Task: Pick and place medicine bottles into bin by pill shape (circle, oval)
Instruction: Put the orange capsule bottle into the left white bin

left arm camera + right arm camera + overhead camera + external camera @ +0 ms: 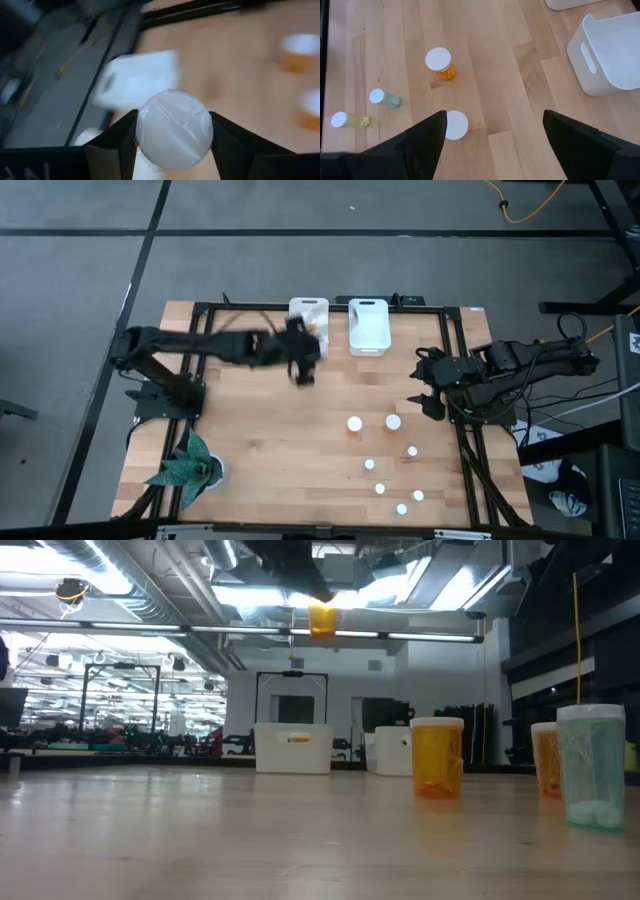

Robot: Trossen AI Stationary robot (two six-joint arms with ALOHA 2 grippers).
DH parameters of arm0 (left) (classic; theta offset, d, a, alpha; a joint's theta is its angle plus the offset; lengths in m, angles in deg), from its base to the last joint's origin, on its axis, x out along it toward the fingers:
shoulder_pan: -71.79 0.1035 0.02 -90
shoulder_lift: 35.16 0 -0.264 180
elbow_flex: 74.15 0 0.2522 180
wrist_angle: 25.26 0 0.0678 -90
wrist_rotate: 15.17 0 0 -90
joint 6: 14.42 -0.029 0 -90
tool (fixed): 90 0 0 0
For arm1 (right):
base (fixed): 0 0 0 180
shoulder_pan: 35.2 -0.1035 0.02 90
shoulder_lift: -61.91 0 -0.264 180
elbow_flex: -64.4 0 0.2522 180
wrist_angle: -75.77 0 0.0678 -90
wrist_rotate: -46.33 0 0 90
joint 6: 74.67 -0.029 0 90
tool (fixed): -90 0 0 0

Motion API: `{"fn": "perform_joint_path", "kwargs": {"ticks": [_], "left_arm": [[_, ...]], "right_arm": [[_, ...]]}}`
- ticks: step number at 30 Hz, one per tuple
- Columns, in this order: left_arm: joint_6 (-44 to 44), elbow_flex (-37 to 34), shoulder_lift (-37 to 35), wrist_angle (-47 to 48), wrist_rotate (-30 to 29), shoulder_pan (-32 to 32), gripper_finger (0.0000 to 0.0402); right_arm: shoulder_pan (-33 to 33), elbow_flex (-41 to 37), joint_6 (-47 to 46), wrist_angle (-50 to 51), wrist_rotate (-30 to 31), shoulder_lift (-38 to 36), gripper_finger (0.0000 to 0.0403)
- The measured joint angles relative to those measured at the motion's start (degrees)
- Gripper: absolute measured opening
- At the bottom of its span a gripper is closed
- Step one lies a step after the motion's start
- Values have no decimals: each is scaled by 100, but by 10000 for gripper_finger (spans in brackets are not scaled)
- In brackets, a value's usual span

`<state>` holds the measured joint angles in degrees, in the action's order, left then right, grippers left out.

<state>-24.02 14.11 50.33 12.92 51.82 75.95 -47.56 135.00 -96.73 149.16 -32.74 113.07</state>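
Above the table's far side, the left gripper (303,360) holds an orange medicine bottle (322,620) by its white cap (174,129), lifted near the left white bin (309,313); motion blur hides details. The right gripper (428,387) waits with fingers wide. Other bottles (392,423) stand on the table (260,440), their pills too small to make out.

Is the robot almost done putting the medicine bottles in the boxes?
Not yet. The left bin seems to hold something orange already; I can't tell what. The left gripper is holding an orange bottle up in the air near the bins. Two orange bottles and five little ones are on the table. The right gripper waits open at the table's right side.
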Motion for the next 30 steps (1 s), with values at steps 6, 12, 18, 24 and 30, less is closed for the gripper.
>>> {"fn": "perform_joint_path", "kwargs": {"ticks": [6,12,18,24,30], "left_arm": [[339,-2,221,-65,589,1482,186],[472,-7,785,-125,1102,2234,186],[624,-7,1343,133,1748,2542,186],[607,-7,1626,333,2021,2555,186],[611,-69,1731,268,2108,2579,186]], "right_arm": [[0,0,4,0,1,0,330],[2,0,5,14,1,0,330],[2,0,7,59,1,0,330],[1,0,4,155,1,0,330],[0,0,-9,153,1,0,330]]}}
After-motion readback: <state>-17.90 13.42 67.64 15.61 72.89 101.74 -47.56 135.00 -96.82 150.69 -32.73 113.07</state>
